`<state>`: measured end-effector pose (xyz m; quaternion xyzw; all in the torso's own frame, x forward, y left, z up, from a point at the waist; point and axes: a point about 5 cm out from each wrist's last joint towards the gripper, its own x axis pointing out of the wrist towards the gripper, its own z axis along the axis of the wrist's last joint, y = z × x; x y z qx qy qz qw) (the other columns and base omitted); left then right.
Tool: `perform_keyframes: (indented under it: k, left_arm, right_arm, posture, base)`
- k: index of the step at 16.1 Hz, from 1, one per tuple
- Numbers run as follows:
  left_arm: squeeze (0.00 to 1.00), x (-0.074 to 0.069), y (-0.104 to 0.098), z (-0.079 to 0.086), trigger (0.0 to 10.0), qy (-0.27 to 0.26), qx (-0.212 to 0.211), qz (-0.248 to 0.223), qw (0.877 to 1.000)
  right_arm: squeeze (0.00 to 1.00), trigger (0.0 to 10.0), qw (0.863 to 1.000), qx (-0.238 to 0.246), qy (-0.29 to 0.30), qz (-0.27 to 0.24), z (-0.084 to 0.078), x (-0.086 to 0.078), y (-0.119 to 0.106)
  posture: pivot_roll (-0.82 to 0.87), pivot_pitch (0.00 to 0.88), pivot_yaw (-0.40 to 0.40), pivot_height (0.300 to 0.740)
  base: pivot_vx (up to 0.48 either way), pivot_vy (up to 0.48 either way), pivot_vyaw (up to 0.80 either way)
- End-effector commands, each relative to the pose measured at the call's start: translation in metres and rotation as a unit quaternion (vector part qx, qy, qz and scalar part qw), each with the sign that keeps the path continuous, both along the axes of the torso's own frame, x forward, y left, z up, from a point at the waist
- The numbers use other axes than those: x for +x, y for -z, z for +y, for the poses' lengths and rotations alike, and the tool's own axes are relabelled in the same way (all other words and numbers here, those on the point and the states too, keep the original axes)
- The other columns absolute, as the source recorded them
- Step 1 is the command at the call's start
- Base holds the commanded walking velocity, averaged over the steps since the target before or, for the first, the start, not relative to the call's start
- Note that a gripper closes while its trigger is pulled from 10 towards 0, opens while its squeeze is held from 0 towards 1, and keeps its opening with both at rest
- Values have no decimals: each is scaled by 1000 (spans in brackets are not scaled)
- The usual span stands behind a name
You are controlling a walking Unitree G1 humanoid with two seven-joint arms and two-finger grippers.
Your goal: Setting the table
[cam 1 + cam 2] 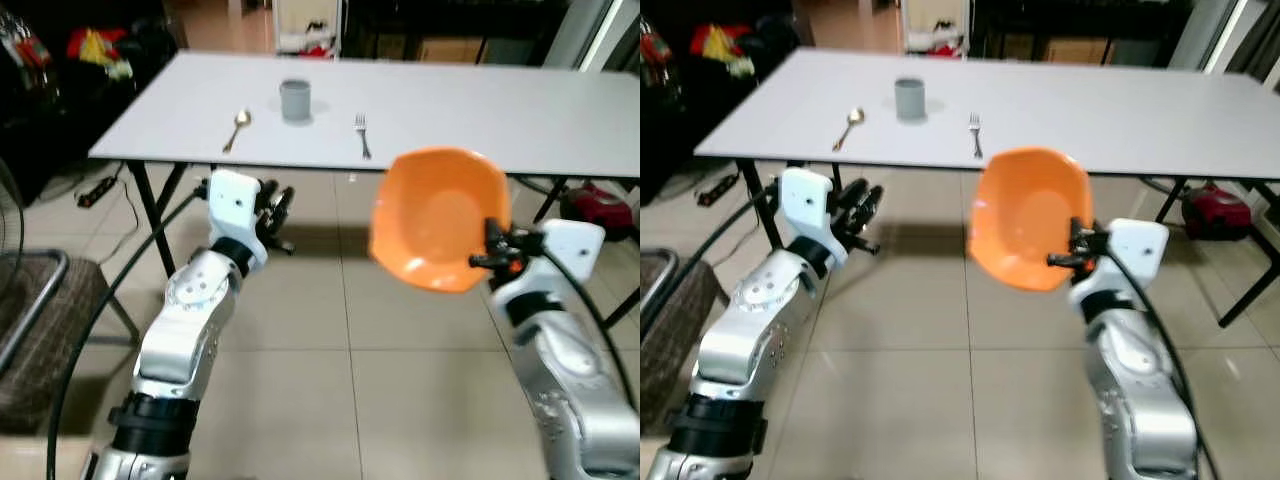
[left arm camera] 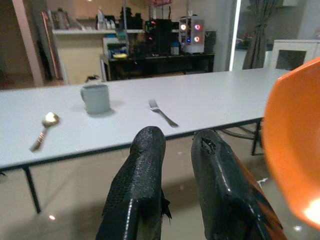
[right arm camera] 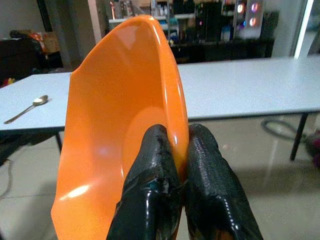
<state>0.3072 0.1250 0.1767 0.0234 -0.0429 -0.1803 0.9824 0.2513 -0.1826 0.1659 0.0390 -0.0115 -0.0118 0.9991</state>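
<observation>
**Bowl carried on edge toward the table: risk of slip or rim strike**

The right gripper is pinched closed on the rim of the orange bowl, holding it tilted on edge in the air, short of the near edge of the white table and above the tiled floor. The left gripper carries nothing; its fingers stand slightly parted, also short of the table's near edge. On the table lie a spoon, a grey cup behind it, and a fork beside the cup. Judged hazards: the grip covers a small patch of smooth rim, so the bowl may rotate or slip free during the approach. If carried too low, the bowl may strike the table edge. A placement too close to the fork may displace it.
</observation>
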Motion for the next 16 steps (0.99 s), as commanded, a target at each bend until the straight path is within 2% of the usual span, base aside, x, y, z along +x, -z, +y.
perform_keyframes:
  k: [1,4,6,8,11,16]
  left_arm:
    - [0,0,1,15,10000,-21,11,2,1000]
    - [0,-12,14,35,10000,-34,37,24,998]
    - [0,-20,20,47,10000,-40,54,36,997]
    - [0,-21,20,51,10000,-48,55,38,997]
    - [0,-18,13,45,10000,-54,40,26,997]
    - [0,-23,22,47,10000,-59,51,42,996]
  right_arm:
    - [0,10000,999,-15,-33,-33,12,0,-14]
    - [0,10000,998,-43,-26,-44,11,-1,-13]
    - [0,10000,998,-30,-29,-37,12,-3,-5]
    - [0,10000,999,-19,-38,-33,14,-4,-3]
    - [0,10000,998,3,-54,-25,17,-4,2]
    - [0,10000,998,20,-60,-23,17,-3,3]
  posture:
    - [-71,0,-31,740]
    - [-56,0,-22,740]
    - [-50,0,-17,740]
    - [-40,0,-19,740]
    - [-38,0,-23,740]
    - [-37,0,-34,740]
  base:
    - [304,0,0]
    - [294,0,0]
    - [292,0,0]
    - [291,0,0]
    - [290,0,0]
    - [289,0,0]
